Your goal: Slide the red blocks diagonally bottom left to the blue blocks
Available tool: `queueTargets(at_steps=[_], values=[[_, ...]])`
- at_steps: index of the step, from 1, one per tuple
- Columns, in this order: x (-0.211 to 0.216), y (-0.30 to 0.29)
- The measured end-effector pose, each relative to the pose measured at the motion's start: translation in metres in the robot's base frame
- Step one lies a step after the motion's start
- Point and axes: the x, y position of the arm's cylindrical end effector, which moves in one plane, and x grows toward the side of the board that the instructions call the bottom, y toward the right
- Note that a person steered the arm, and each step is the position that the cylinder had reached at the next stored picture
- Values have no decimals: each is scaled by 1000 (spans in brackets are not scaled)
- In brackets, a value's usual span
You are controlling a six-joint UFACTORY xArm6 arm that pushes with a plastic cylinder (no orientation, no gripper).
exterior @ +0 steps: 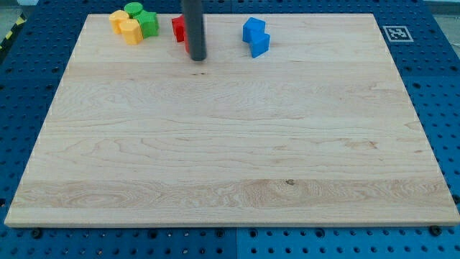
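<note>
Near the frame's top centre, my tip (197, 58) rests against the red blocks (178, 29), partly hiding them; it is a bare rod without jaws. Blue blocks (255, 37) sit to their right, apart.

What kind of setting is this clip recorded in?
Most likely a robotics lab bench: a wooden board lies on a blue perforated table, with a fiducial marker just outside the board's corner. My tip sits against the red blocks, left of the blue blocks.
</note>
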Motion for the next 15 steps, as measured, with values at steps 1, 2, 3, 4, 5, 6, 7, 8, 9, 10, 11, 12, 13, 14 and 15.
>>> queueTargets(at_steps=[1, 2, 3, 4, 5, 6, 7, 8, 9, 10, 11, 12, 13, 14, 15], values=[[-4, 35], [-16, 40], [-37, 40], [-65, 40], [-96, 37], [-116, 6], [-119, -44], [-116, -61], [-112, -61], [-104, -61], [-101, -61], [-98, -57], [-77, -56], [-48, -52], [-40, -29]])
